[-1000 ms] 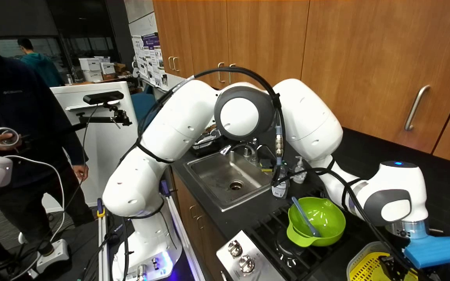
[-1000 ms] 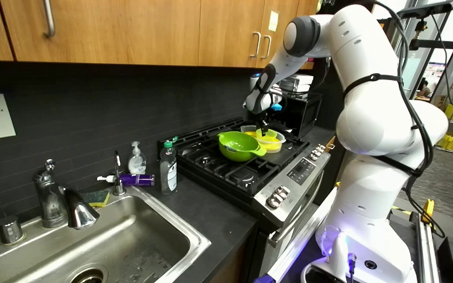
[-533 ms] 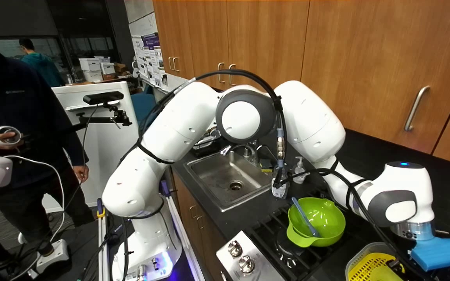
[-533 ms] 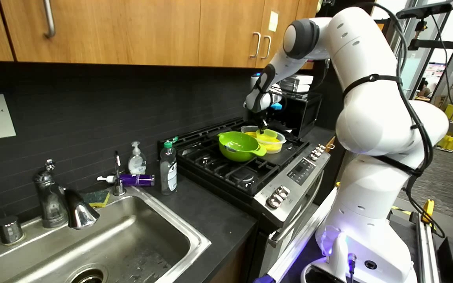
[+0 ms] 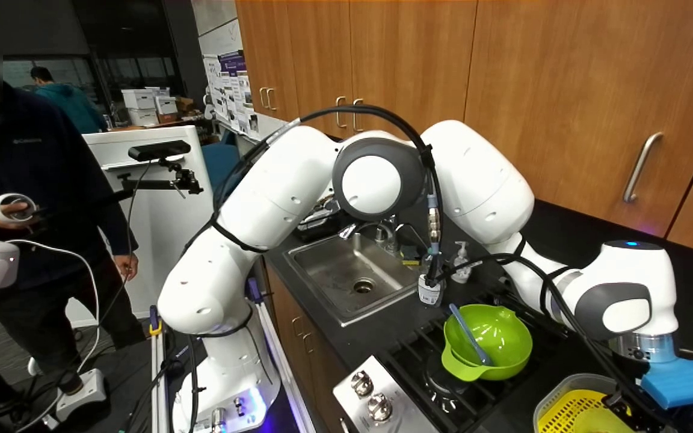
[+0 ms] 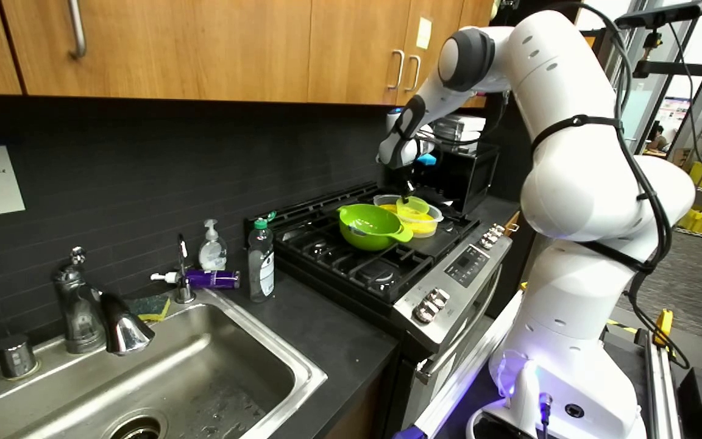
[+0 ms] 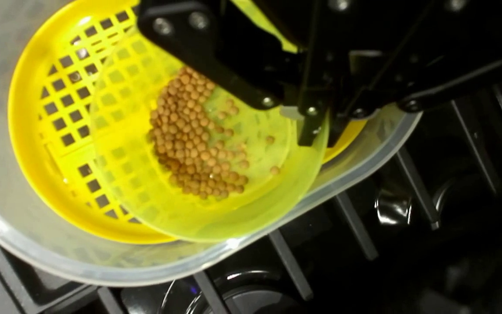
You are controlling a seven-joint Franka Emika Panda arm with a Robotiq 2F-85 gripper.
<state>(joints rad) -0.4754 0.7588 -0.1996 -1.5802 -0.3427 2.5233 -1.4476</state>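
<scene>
From where I sit, the wrist view shows my gripper (image 7: pixel 322 137) clamped on the rim of a translucent yellow-green bowl (image 7: pixel 277 200), with one of its fingers (image 7: pixel 307 137) inside the wall and the other outside. A heap of small round brown pellets (image 7: pixel 185 135) lies in the bowl, mostly toward the side away from my grip, with a few strays scattered nearer to it. I have the bowl over a yellow perforated basket (image 7: pixel 24 126), which sits in a clear plastic tub (image 7: pixel 59 244); whether the bowl's underside touches the basket or hangs just above it, I cannot tell. The tub stands on top of a gas stove (image 6: pixel 454 296).

Just beside the tub, in both exterior views, I see a bright green mixing bowl (image 6: pixel 366 238) on the same stove, with a blue-grey utensil (image 5: pixel 470 334) leaning inside it.

Along the counter there is a stainless steel sink (image 6: pixel 247 353), and a dish soap bottle (image 6: pixel 261 268) with a green cap stands upright between it and the stove. Behind the sink, a purple bottle (image 6: pixel 211 279) lies on its side, and a clear pump bottle (image 6: pixel 212 250) stands near it. Wooden cabinets (image 6: pixel 205 49) hang above.
</scene>
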